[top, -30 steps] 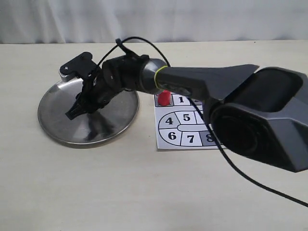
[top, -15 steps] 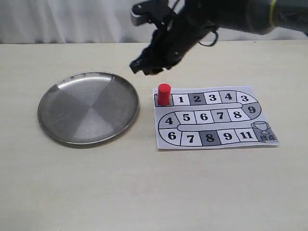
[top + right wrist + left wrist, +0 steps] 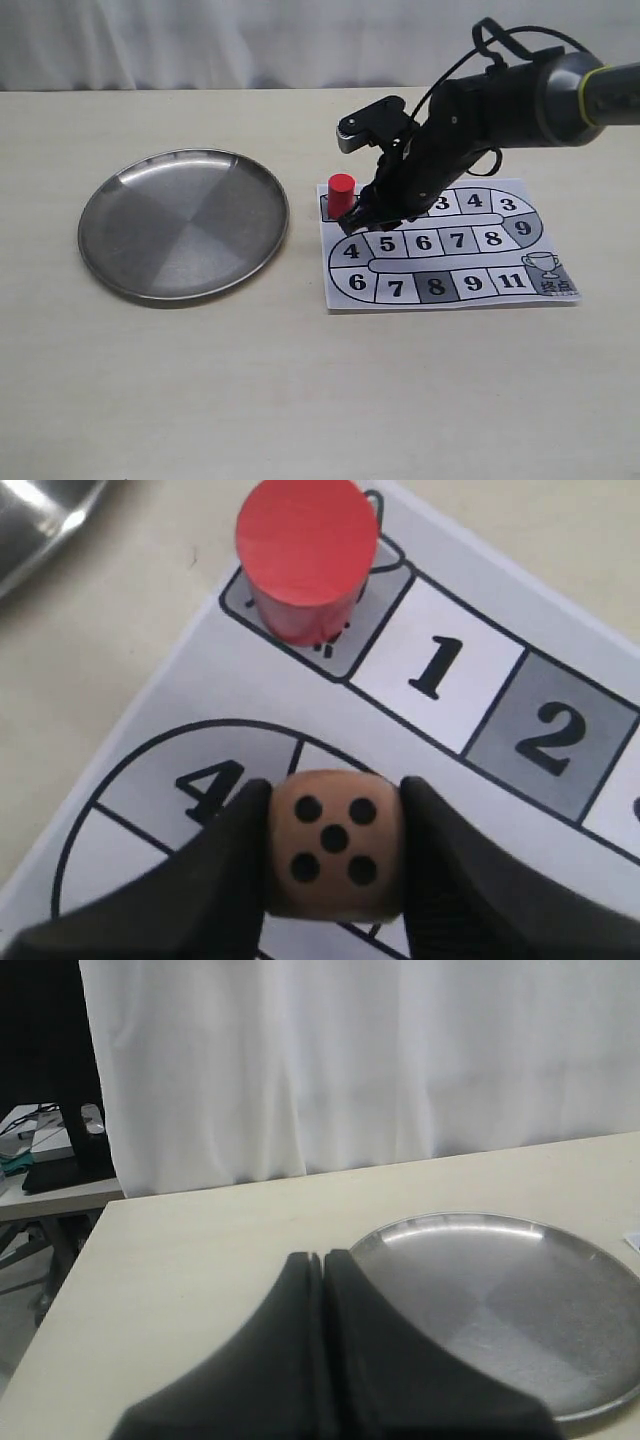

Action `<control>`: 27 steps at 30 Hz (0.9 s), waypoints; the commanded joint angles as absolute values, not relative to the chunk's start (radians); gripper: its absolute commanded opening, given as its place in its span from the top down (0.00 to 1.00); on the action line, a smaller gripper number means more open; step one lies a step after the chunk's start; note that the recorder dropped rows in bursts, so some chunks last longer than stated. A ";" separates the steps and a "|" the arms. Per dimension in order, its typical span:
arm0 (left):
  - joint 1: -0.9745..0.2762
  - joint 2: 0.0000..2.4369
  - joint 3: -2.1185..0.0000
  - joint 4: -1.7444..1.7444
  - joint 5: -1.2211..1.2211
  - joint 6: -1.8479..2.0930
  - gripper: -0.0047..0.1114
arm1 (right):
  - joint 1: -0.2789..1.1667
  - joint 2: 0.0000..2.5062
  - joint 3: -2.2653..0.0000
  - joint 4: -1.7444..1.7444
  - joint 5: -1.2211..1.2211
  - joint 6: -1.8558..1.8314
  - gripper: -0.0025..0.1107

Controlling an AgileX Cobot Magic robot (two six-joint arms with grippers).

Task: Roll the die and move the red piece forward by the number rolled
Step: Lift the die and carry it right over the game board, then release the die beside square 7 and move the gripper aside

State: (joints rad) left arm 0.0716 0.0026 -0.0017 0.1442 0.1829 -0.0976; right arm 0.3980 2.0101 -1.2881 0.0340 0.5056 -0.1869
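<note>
The tan die (image 3: 335, 845) shows five dark pips toward the right wrist camera, and my right gripper (image 3: 335, 788) is shut on its two sides. It hangs just over the paper board (image 3: 440, 290) near squares 4 and 5. In the exterior view the right gripper (image 3: 370, 215) is low beside the red piece (image 3: 341, 195), and the die is hidden by the fingers. The red piece (image 3: 305, 555) stands upright on the grey start square next to square 1. My left gripper (image 3: 322, 1258) is shut on nothing, well above the table and away from the steel plate (image 3: 510, 1300).
The round steel plate (image 3: 183, 222) lies left of the board with nothing in it. The numbered board track runs to a trophy square (image 3: 548, 270) at its right end. A white curtain hangs behind the table's far edge.
The right arm rose from the plate, swung right over the table's back, then came down over the board beside the red piece, now holding the die. The red piece stayed put.
</note>
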 commanded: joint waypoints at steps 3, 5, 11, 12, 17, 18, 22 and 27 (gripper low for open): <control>0.075 0.000 0.000 0.144 0.173 -0.099 0.96 | 0.393 2.017 -1.287 -0.016 0.447 -0.107 0.51; 0.075 0.000 0.000 0.144 0.173 -0.099 0.96 | 0.393 2.017 -1.287 -0.016 0.447 -0.107 0.40; 0.075 0.000 0.000 0.144 0.173 -0.099 0.96 | 0.393 2.017 -1.287 -0.016 0.443 -0.112 0.22; 0.075 0.000 0.000 0.144 0.173 -0.099 0.96 | 0.393 2.017 -1.289 -0.016 0.443 -0.112 0.22; 0.075 0.000 0.000 0.144 0.173 -0.099 0.96 | 0.393 1.997 -1.291 -0.016 0.442 -0.112 0.22; 0.075 0.000 0.000 0.144 0.173 -0.099 0.96 | 0.393 1.989 -1.291 -0.016 0.442 -0.112 0.22; 0.075 0.000 0.000 0.144 0.173 -0.099 0.96 | 0.393 1.962 -1.291 -0.016 0.442 -0.112 0.22; 0.075 0.000 0.000 0.144 0.173 -0.099 0.96 | 0.393 1.932 -1.291 -0.016 0.450 -0.112 0.22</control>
